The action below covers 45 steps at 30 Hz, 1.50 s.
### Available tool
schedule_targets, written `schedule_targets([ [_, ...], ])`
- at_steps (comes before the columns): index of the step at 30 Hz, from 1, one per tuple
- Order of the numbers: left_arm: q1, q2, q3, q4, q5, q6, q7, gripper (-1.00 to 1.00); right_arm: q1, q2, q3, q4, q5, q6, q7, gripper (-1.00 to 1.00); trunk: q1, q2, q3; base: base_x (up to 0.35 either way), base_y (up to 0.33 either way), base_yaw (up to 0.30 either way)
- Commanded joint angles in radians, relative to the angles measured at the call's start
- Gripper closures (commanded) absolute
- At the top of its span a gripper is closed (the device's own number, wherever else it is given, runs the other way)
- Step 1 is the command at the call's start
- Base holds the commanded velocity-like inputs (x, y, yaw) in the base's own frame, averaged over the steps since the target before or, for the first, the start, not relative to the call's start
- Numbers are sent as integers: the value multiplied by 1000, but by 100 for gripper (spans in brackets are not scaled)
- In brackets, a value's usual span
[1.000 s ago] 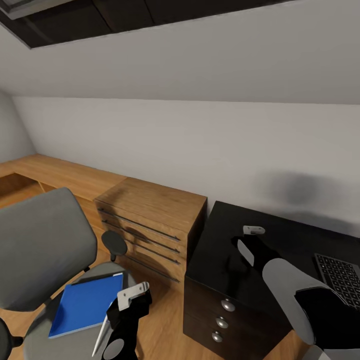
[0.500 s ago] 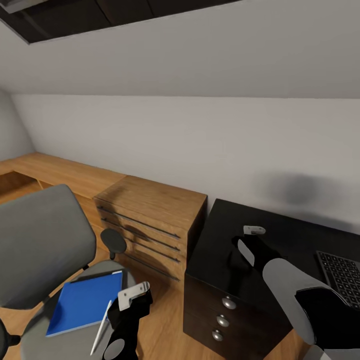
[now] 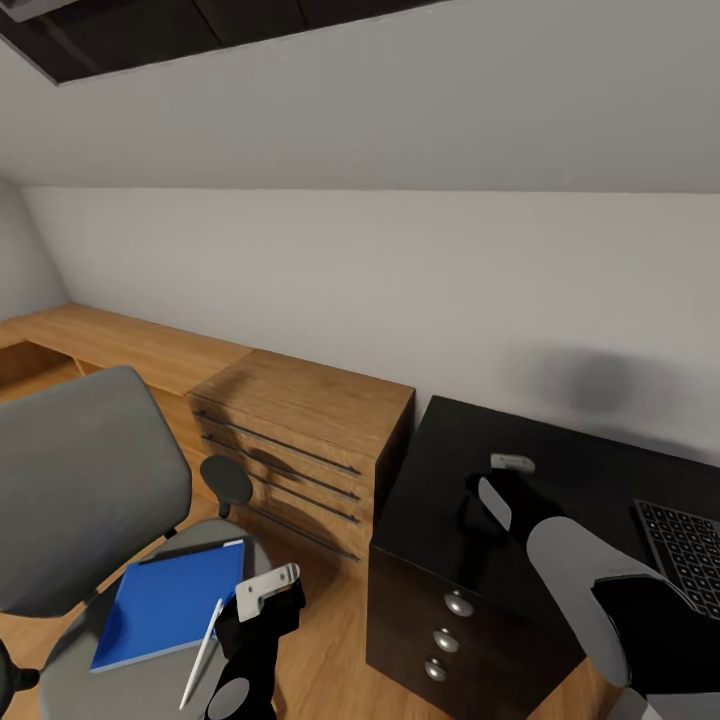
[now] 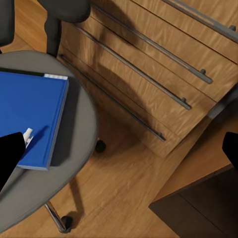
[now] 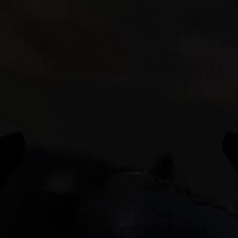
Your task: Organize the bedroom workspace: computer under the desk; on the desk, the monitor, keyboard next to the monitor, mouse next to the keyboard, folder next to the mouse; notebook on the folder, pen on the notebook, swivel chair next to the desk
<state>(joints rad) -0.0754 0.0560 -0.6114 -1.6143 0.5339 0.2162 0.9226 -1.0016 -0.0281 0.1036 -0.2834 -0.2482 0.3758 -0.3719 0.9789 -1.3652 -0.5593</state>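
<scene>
— Since a second ago, what's moved?

— Little. Mostly the camera: the chair (image 3: pixel 85 490) and folder (image 3: pixel 168 604) sit slightly higher and further left in the head view than before. The pen (image 3: pixel 203 653) has slid a touch left too. The right gripper (image 3: pixel 512 463) has turned a bit; its light fitting now looks flatter.

— Where's the folder against the left jaws?

— It lies flat on the grey seat, just left of the left gripper (image 3: pixel 268 588), which hangs over the seat's right edge. The pen leans along the folder's right side, its tip near the seat front. In the left wrist view the folder (image 4: pixel 27 119) is beside one dark fingertip (image 4: pixel 10 153), with a small white bit at the blue edge. The other fingertip is well across that view, so the jaws stand wide apart with nothing between them.

— And the right arm?

— It's over the black tabletop (image 3: pixel 450 500), above the drawer unit (image 3: pixel 450 625). The keyboard (image 3: pixel 690 550) lies to its right on the tabletop. The right wrist view is nearly black, with two dark tips at the far edges — jaws apart.

— Anything else?

— A wooden chest (image 3: pixel 300 440) stands between chair and desk, against the white wall.
</scene>
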Motion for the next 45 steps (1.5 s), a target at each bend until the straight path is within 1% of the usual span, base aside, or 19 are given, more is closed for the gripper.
schedule_targets([
  [1,-1,1,-2,-1,3,6,7,-100,-1,-1,-3,-2,-9,14,-7,-100,0,-1,-1,0,0,0],
  [8,-1,1,-2,-2,3,6,7,-100,0,-1,-15,-1,-9,22,-9,-100,0,-1,-1,0,0,0],
  [19,-1,1,-2,-2,3,7,7,-100,0,-2,-16,29,-9,22,-9,-100,0,-1,-1,0,0,0],
  [27,-1,1,-1,-2,3,7,7,-100,0,-13,-16,36,-8,22,-9,-100,0,-1,-1,0,0,0],
  [28,-1,3,1,-2,3,8,7,-100,0,-16,-16,66,-9,17,-7,-100,0,-1,-1,0,0,0],
  [41,-1,4,4,-1,3,8,7,-100,0,-16,-15,73,-8,15,-7,-100,0,-1,-1,0,0,0],
  [45,-1,4,3,-1,3,9,7,-100,0,-16,-15,73,-8,15,-7,-100,0,-1,-1,-109,0,0],
])
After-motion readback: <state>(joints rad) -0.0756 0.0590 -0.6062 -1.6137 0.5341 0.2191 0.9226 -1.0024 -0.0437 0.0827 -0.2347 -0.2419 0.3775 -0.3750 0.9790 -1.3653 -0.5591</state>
